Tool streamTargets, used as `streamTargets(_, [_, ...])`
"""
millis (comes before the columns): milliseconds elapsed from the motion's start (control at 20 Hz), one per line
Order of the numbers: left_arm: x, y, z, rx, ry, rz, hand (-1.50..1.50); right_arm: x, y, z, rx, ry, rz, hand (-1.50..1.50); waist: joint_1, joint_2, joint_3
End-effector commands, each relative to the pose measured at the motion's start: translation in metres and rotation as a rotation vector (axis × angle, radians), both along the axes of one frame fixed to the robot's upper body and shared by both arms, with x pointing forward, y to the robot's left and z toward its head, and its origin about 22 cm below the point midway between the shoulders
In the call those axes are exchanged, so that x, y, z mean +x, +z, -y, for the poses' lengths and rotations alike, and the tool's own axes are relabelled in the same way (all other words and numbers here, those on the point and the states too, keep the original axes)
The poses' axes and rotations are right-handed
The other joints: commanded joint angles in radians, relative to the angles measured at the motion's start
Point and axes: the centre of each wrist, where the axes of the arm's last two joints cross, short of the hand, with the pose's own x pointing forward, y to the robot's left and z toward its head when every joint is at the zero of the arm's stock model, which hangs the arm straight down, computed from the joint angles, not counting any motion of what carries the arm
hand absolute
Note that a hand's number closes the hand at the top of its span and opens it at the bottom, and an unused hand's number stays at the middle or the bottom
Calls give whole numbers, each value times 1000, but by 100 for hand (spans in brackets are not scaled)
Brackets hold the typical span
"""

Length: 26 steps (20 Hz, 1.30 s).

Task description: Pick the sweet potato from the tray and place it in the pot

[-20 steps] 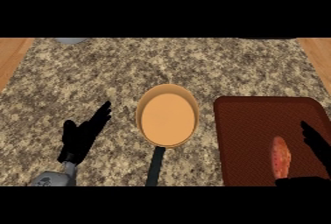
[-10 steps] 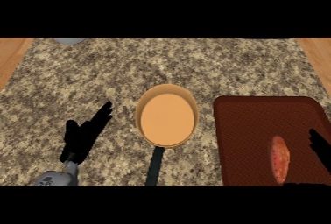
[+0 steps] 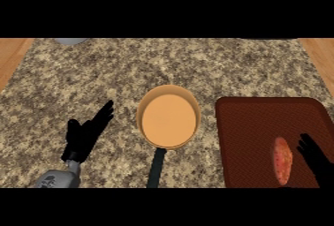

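Shifted lower, the right hand [image 3: 314, 155] hovers released, with the sweet potato [image 3: 282, 160] just to its left on the tray [image 3: 261, 114] (left hand [image 3: 85, 134] rests open); it should wrap the potato's middle before crossing to the pot [image 3: 169, 117].

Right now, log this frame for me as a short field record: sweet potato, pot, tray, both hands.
sweet potato: lying on the tray, toward its lower right
tray: dark red, right of the pot
pot: orange inside, no sweet potato in it, dark handle toward the lower edge
right hand: open, just right of the sweet potato, not curled round it
left hand: open, resting left of the pot
pick: not yet done
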Motion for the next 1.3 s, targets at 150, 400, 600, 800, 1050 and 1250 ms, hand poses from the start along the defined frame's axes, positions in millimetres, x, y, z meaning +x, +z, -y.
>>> streamTargets(150, [-24, 6, -2, -6, 6, -21, 0, 24, -33, -10, 110, -41, 0, -150, 12, -1, 1])
streamTargets(400, [-3, -11, -12, -7, 0, -13, 0, 10, -44, 12, 160, -18, -8, -150, 3, 2, 0])
streamTargets(600, [1, -8, 2, 8, 9, 7, 0, 19, -50, -8, -52, 107, 46, 150, 9, 3, 1])
streamTargets(800, [5, 2, 5, -12, 2, -13, 0, 19, -73, -23, 73, 43, 37, 150, 15, 4, 2])
streamTargets(1050, [0, -3, -3, 4, -7, 0, 0, 8, -82, -35, 186, 5, 109, 150, 14, 3, 1])
streamTargets(1250, [6, 6, -2, 2, -28, 11, 0, 45, -48, -13, 106, 243, 178, 150, 30, 4, 1])
